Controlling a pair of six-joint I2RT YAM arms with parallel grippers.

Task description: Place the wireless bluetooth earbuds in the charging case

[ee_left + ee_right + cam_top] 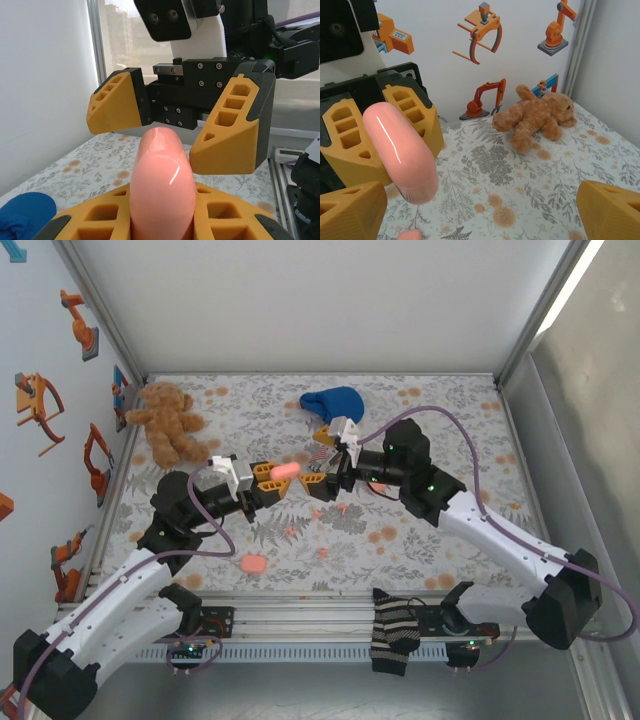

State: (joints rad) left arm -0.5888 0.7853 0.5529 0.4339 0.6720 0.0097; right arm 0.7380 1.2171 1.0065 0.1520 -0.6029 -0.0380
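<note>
Pink and glossy, the charging case [284, 471] is clamped in the left gripper [281, 478], just right of the teddy bear [168, 423]. Its long axis points away from the bear, toward the right gripper [318, 462], whose jaws gape, holding nothing. Tiny earbuds [291, 531] lie on the floral cloth [440, 540], right of the bear.

Floral-print table [240, 405], teddy bear [168, 422] far left, blue cloth [333, 403] (crumpled) at back, pink case [252, 565], tiny earbuds [322, 553] near front

Both arms reach inward over table centre, tips facing each other. Here the left gripper [277, 477] is clamped on a pink case [400, 150], held off the table; the right gripper [172, 117] has its jaws spread wide.
</note>
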